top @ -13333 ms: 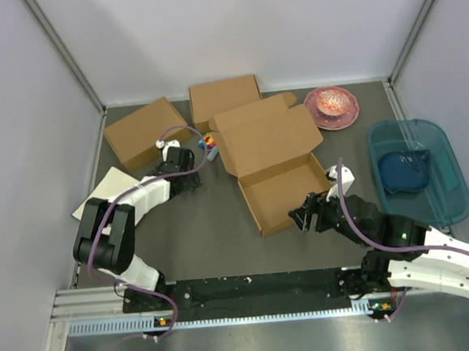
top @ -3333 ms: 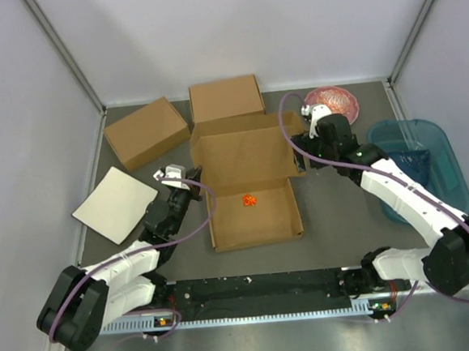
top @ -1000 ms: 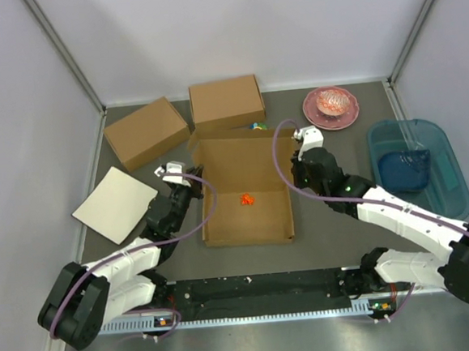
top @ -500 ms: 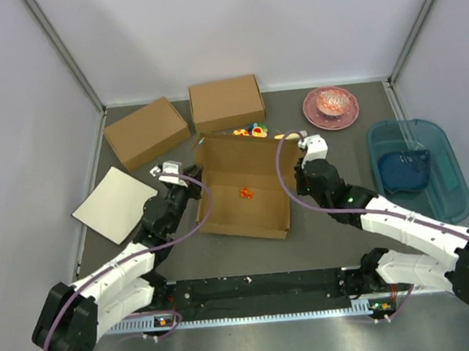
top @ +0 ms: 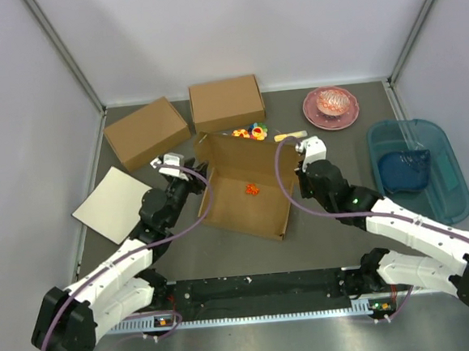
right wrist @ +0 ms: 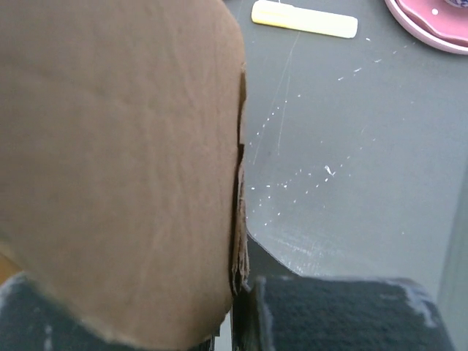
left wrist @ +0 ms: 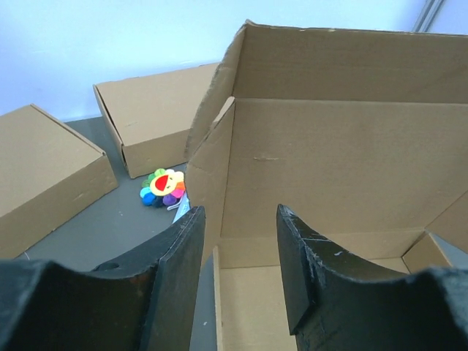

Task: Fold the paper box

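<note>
- Mid-table: box [top: 248, 199] sat tilted, tray open, lid flap standing at the back.
- R gripper [right wrist: 245, 289] was pressed together on the box's right wall, near the back corner.
- L gripper [left wrist: 239, 212] was spread, nothing pinched; the left wall's edge showed in its gap.
- Step, I'd judge: squaring up the side walls before the lid comes down.
- Next prob. calls for L to close on the left wall & steady it, w/ the orange bit [top: 252, 189] lying inside.
</note>
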